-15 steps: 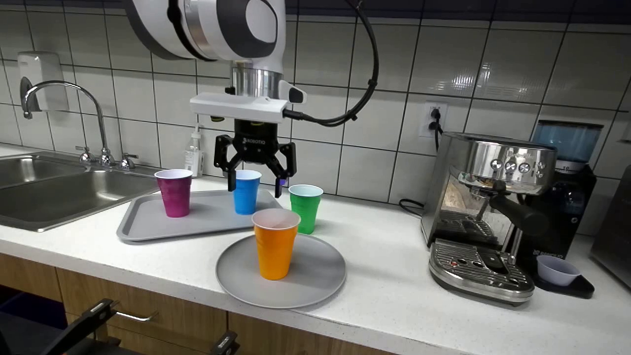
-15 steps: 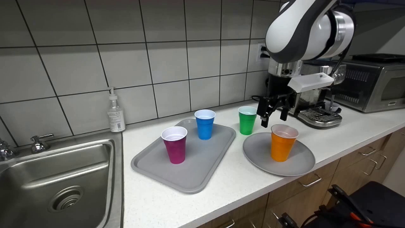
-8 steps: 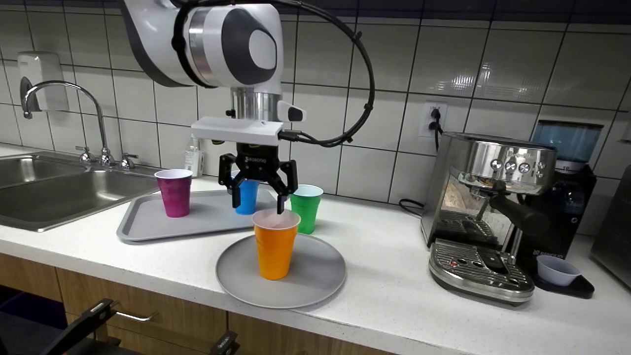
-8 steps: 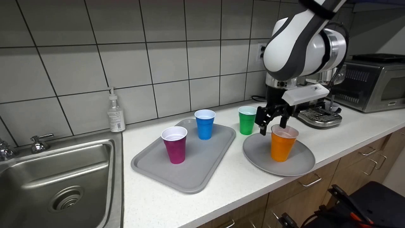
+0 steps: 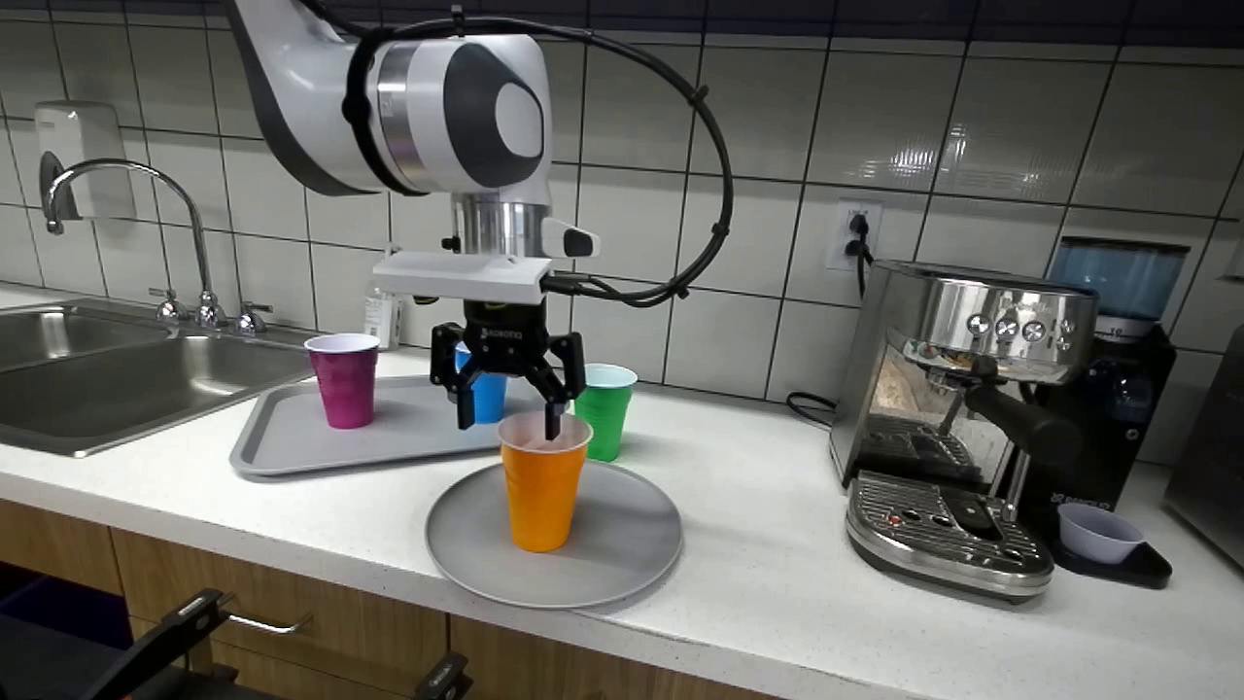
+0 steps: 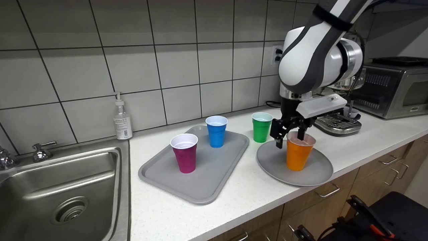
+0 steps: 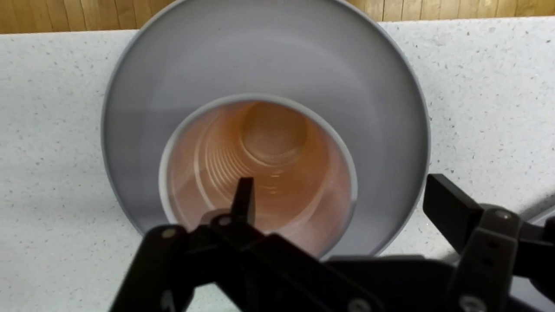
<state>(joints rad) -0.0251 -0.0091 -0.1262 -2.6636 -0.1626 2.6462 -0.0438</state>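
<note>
An orange cup stands upright on a round grey plate near the counter's front edge. My gripper is low over the cup with its jaws wide apart and nothing gripped. In the wrist view, one of its fingers lies over the mouth of the cup; the opposite finger is past the plate's edge. Whether that first finger dips below the rim or touches the wall I cannot tell. Just behind stands a green cup, off the plate and apart from the gripper in an exterior view.
A grey tray bears a magenta cup and a blue cup. Beyond it are a sink and a soap bottle. Opposite stand an espresso machine and a microwave.
The gripper has come down from above to the orange cup's rim, its jaws staying apart. Cups, plate and tray have kept their places.
</note>
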